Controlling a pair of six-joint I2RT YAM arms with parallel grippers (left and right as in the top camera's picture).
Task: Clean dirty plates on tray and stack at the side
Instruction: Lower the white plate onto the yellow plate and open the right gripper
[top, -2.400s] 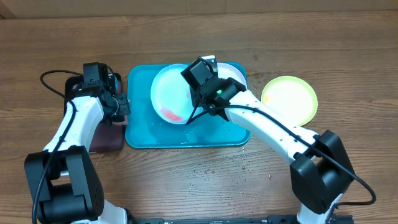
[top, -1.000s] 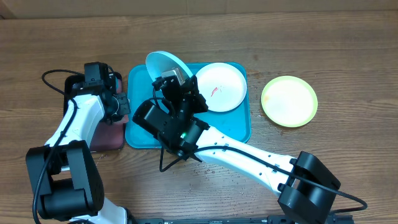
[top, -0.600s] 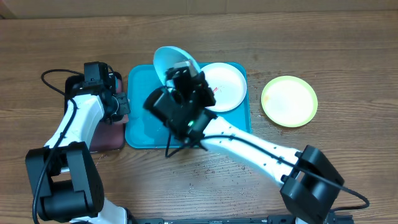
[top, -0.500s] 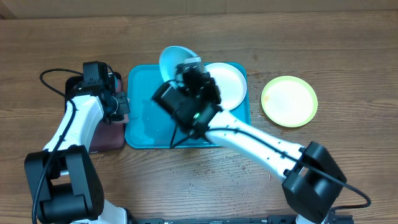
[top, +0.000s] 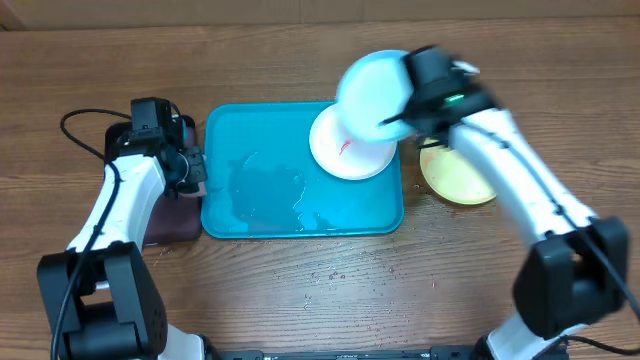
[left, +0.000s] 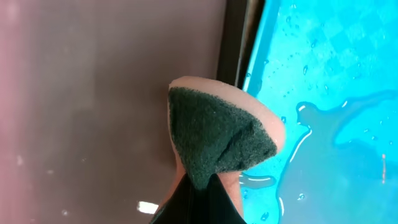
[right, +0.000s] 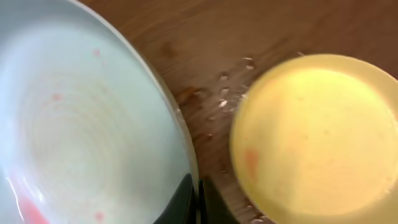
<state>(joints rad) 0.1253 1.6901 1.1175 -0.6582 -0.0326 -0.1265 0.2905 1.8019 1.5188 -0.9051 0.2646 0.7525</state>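
1. My right gripper (right: 196, 194) pinches the rim of the blue plate (right: 74, 124), which is lifted. The yellow plate (right: 311, 137) lies on the table just beside those fingers.
2. My left gripper (left: 198, 186) clamps a sponge (left: 214, 134) beside the wet tray (left: 336, 124).
3. The white plate (top: 350, 150) sits in the tray, near my right fingers.

First plate (top: 350, 160) in tray (top: 260, 205) — second plate (top: 450, 181) on tabletop (top: 320, 295), rightward.
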